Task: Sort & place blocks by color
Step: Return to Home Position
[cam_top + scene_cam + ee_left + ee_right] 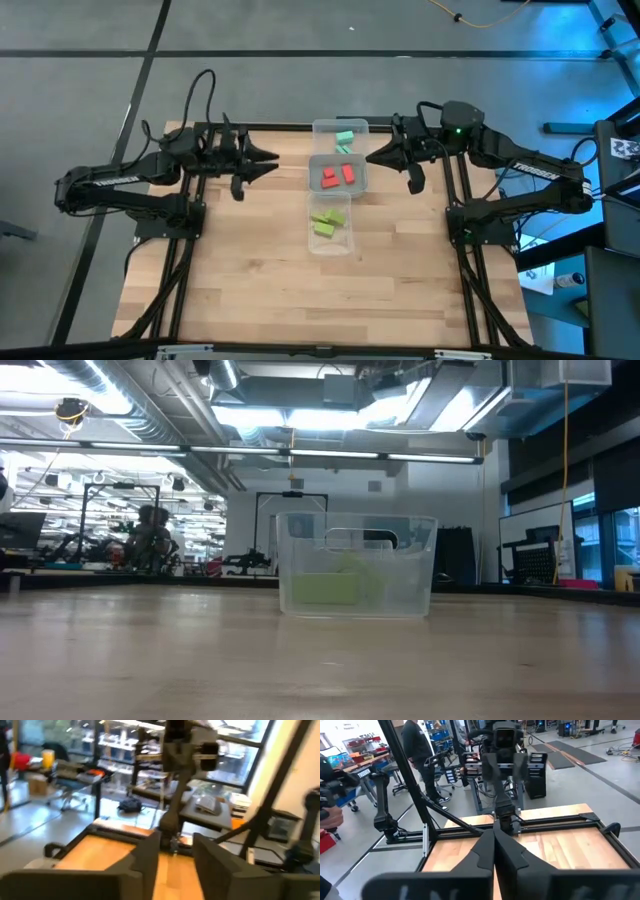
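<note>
- We saw the blocks sorted into three clear trays set in a row down the middle of the table, the row's long axis running from far edge to near edge.
- The mint blocks lay in the far tray, the red blocks in the middle one and the lime blocks in the near one. We found no loose block on the bare wood.
- The left gripper hung raised to the left of the row, level with the far and middle trays. Its fingers were spread with nothing between them, the wood showing through the gap in its wrist view.
- The right gripper faced it from the other side, fingers pressed together and empty.
- The trays stood between the two tips. The right tip was just beside the row's edge, the left one a little farther off.
- We judged that the sorting looked complete. Any pull-back would go outward, each arm away from the row.
</note>
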